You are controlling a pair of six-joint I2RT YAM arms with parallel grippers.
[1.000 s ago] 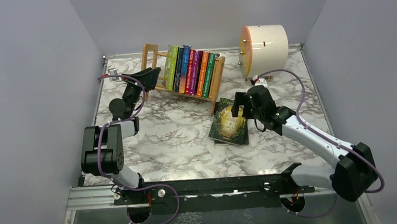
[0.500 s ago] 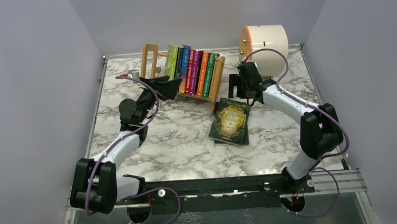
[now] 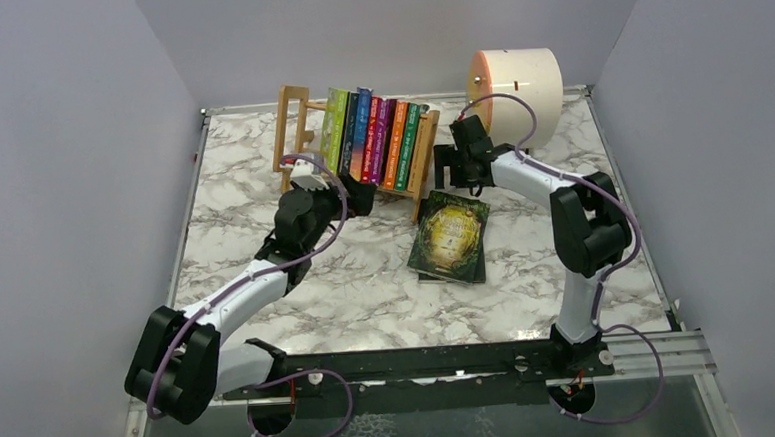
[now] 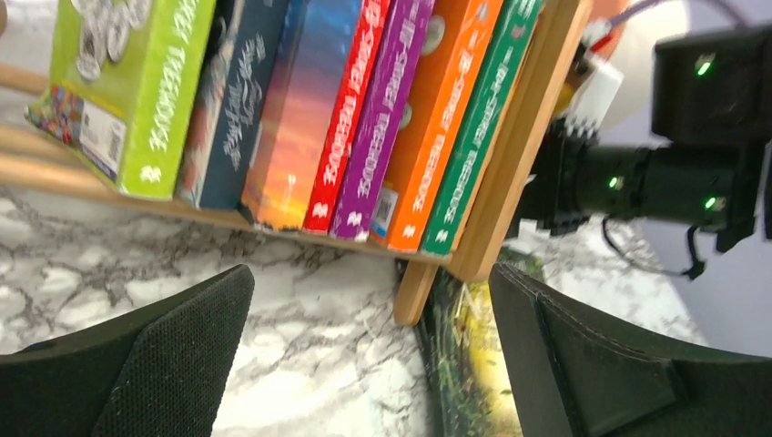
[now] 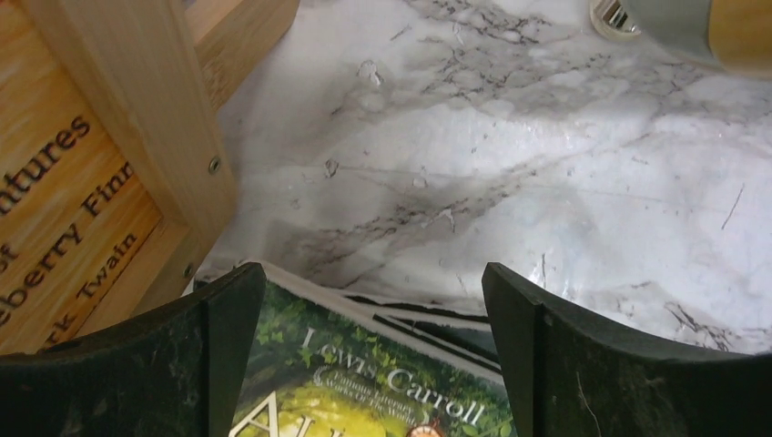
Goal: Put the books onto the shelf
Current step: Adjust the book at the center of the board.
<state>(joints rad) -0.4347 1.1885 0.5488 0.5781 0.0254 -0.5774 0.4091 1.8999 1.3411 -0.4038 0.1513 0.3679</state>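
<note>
Several books stand upright in the light-wood shelf at the back; their spines fill the left wrist view. Two more books lie stacked flat just in front of the shelf's right end, a dark green cover on top. My left gripper hovers open in front of the shelf's lower rail, holding nothing. My right gripper is open over the far edge of the flat stack, beside the shelf's end piece, with its fingers on either side of the cover's top edge.
A cream cylindrical drum stands at the back right, close behind the right arm. Grey walls enclose the marble table on three sides. The black rail with the arm bases runs along the near edge.
My left arm swung from the shelf's left end to the front of the shelf. My right arm stretched back from over the stack's middle to its far edge beside the shelf.
</note>
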